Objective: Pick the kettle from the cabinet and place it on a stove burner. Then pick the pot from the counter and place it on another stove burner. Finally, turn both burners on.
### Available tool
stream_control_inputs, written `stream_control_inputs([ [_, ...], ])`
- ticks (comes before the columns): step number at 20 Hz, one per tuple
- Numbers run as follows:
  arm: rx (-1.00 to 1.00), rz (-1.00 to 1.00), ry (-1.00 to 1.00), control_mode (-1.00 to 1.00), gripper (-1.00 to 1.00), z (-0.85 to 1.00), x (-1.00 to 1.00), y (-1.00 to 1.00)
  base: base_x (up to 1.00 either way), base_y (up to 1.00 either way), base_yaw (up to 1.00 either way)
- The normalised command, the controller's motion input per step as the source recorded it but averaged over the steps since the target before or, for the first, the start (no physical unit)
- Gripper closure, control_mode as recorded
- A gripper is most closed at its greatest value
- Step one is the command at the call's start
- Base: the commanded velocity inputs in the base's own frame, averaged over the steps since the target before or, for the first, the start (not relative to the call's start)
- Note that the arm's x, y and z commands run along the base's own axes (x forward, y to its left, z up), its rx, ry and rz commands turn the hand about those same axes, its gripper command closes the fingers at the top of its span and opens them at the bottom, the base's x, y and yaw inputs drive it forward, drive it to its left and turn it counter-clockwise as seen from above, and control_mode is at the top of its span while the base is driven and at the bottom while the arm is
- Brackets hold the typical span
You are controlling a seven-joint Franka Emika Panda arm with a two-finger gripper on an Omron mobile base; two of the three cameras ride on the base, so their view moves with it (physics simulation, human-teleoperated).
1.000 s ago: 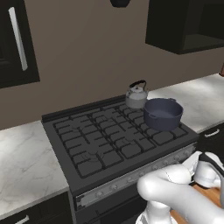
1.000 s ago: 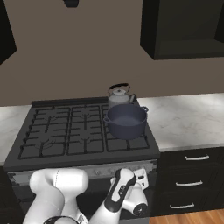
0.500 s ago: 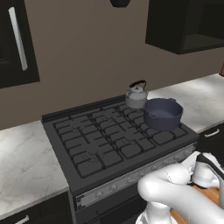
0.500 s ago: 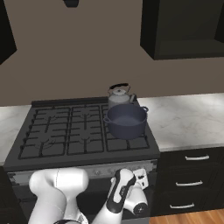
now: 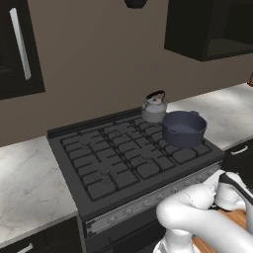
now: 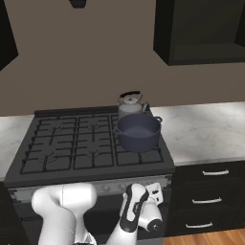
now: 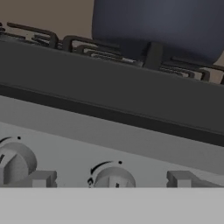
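The silver-grey kettle (image 5: 153, 107) (image 6: 130, 104) stands on the back right stove burner. Just in front of it, the dark blue-grey pot (image 5: 184, 127) (image 6: 138, 131) (image 7: 162, 26) sits on the front right burner grate (image 7: 144, 59). My gripper (image 7: 111, 179) (image 6: 154, 190) hangs low before the range's grey knob panel, under the pot. It is open, and its fingertips (image 7: 41, 178) stand either side of a round knob (image 7: 114, 177) without touching it. The black cabinet (image 5: 212, 29) (image 6: 201, 33) hangs up at the right with a bare recess.
A second knob (image 7: 13, 162) sits left of the framed one. White marble counter (image 5: 29, 178) (image 6: 206, 134) flanks the range, with dark drawers (image 6: 210, 191) to the right. The left burners (image 5: 99, 158) (image 6: 62, 143) carry nothing. A black door with a silver handle (image 5: 19, 44) is at far left.
The hand has edged slightly up toward the knob panel. The kettle and the pot have stayed where they were.
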Motion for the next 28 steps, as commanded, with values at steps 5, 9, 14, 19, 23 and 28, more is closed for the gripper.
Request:
stream_control_inputs([
  [5,0.00,0.00,0.00,-1.00,-1.00,-0.13,0.10,-0.04,0.00,0.00,0.00],
  [9,0.00,0.00,0.00,-1.00,-1.00,-0.12,0.09,-0.02,0.00,0.00,0.00],
  [14,0.00,0.00,0.00,-1.00,-1.00,-0.12,0.08,-0.02,0.00,0.00,0.00],
  [19,0.00,0.00,0.00,-1.00,-1.00,-0.07,0.06,-0.01,0.00,0.00,0.00],
  [23,0.00,0.00,0.00,-1.00,-1.00,0.00,0.06,0.00,0.00,0.00,0.00],
  [28,0.00,0.00,0.00,-1.00,1.00,0.00,0.09,0.03,0.00,0.00,0.00],
])
